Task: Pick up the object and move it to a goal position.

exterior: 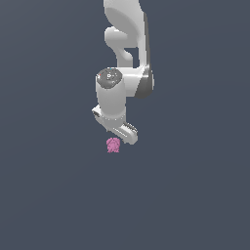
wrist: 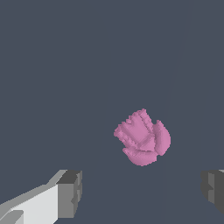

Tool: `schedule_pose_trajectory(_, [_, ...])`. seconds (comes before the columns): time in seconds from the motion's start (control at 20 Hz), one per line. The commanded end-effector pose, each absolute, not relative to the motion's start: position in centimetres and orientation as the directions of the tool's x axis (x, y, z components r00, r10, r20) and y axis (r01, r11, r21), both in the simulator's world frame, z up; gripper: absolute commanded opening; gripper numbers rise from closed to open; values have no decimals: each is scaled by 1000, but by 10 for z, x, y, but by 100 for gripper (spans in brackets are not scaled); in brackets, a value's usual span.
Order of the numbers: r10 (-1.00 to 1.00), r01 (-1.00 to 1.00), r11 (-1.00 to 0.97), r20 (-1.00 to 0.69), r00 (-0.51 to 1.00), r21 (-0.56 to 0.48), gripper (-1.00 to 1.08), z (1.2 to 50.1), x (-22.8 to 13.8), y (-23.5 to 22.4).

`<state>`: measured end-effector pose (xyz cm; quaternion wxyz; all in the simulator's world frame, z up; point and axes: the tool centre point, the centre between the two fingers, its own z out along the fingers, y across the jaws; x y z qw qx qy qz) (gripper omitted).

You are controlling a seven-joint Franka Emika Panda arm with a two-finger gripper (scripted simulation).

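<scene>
The object is a small pink, lumpy blob (exterior: 113, 145) lying on the dark grey floor. In the exterior view it shows just below the white gripper (exterior: 118, 133), which hangs over it at the end of the arm. In the wrist view the blob (wrist: 142, 138) lies on the floor beyond the gap between the two dark grey fingertips (wrist: 70, 192), apart from both. The gripper (wrist: 142, 190) is open and holds nothing.
The white Panda arm (exterior: 126, 58) reaches down from the top of the exterior view. The flat dark grey floor (exterior: 49, 185) stretches all around with nothing else on it. No goal marker shows.
</scene>
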<state>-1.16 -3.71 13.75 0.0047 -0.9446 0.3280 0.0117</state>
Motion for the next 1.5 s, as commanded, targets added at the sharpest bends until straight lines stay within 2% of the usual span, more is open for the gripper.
schedule_pose_trajectory(0.0, [-677,-677,-736,-25,736,0,100,133,-12,-39])
schedule_pose_trajectory(0.75, [-927,-927,-374,-15,374,4,100,109,-15,-49])
schedule_pose_trajectory(1.1, [-981,-981,-191,-8,191,3,100,99,-17,-54])
schedule_pose_trajectory(1.45, [-997,-997,-71,-2,71,1,100,93,-18,-58])
